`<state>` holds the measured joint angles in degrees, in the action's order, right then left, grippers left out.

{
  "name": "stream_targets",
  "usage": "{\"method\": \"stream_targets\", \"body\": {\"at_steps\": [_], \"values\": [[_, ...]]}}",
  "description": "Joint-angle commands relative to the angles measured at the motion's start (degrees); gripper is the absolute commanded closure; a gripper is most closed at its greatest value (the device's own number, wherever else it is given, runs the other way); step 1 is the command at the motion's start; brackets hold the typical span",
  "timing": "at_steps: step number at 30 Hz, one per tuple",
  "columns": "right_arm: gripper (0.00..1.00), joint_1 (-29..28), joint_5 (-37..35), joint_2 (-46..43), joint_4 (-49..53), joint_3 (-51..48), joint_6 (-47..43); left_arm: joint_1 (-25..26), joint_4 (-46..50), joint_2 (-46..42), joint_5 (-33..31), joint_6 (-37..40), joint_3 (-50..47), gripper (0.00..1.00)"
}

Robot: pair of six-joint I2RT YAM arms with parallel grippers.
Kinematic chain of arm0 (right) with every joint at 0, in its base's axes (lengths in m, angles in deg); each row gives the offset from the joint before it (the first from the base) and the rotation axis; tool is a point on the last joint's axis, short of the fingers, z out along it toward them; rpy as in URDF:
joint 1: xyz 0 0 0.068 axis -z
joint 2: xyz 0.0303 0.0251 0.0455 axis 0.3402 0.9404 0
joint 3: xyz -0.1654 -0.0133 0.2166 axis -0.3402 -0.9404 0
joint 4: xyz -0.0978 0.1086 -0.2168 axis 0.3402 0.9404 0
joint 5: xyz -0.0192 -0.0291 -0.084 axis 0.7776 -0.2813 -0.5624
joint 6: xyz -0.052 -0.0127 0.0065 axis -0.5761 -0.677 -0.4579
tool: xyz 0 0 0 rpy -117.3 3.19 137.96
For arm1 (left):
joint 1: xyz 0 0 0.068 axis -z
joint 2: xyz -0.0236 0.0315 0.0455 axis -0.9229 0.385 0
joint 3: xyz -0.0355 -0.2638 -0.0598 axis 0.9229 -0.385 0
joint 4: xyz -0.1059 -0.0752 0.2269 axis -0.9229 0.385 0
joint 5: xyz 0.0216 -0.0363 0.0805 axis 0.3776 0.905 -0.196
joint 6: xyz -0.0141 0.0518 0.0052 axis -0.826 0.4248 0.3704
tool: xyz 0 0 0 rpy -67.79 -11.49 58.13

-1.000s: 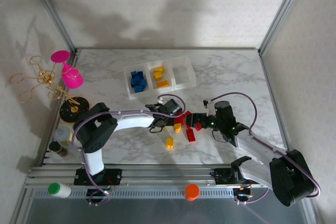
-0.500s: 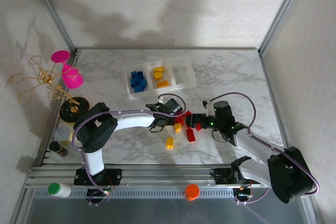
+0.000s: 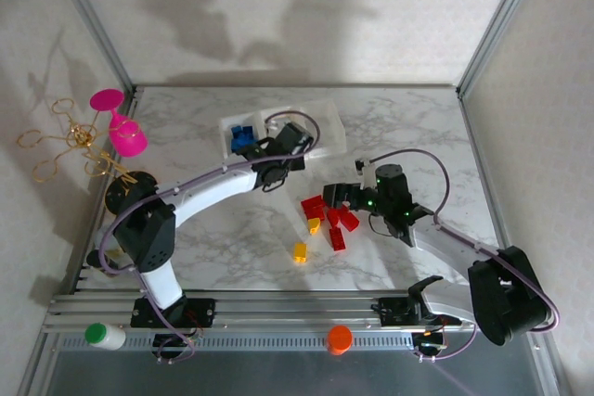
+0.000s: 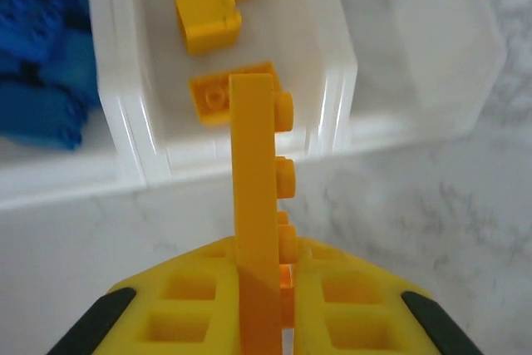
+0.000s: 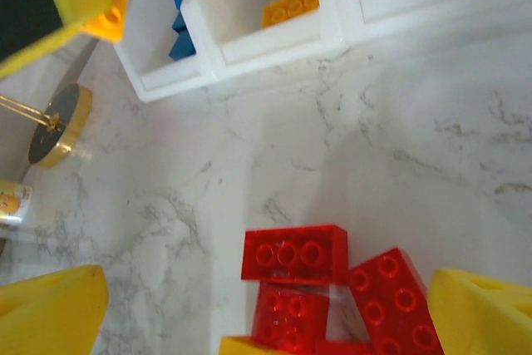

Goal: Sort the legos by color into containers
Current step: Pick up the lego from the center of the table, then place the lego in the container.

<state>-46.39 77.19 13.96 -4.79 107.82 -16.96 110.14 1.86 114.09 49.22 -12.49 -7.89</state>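
Over the middle bin [image 4: 341, 81], outstretched left claw [image 4: 262, 288] pinches a yellow brick [image 4: 253, 189]; right claw [image 3: 345, 198] spread.

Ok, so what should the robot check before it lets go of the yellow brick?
1. Left gripper shut firmly on the yellow brick: ok.
2. Brick's tip past the near wall of the middle bin: ok, as far as the left wrist view shows.
3. That bin holds only yellow bricks: ok.
4. Bare floor left in that bin for one more: ok.
5. Right gripper open and away from the bins, above the red bricks: ok.
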Motion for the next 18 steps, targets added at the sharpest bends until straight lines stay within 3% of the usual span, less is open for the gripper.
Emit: {"method": "stream_targets", "body": {"at_steps": [1,8,18], "values": [[0.01,0.27,-1.31,1.83,-2.68,2.68,1.24,-1.73,2.29,4.2,-3.84,3.29,4.57,0.86],[0.01,0.3,-2.26,4.87,-1.15,5.37,0.61,-6.86,2.87,16.27,-4.93,5.97,16.22,0.86],[0.01,0.13,-5.6,5.44,2.8,7.3,-1.25,-8.95,3.83,26.33,-1.56,8.32,26.78,0.79]]}}
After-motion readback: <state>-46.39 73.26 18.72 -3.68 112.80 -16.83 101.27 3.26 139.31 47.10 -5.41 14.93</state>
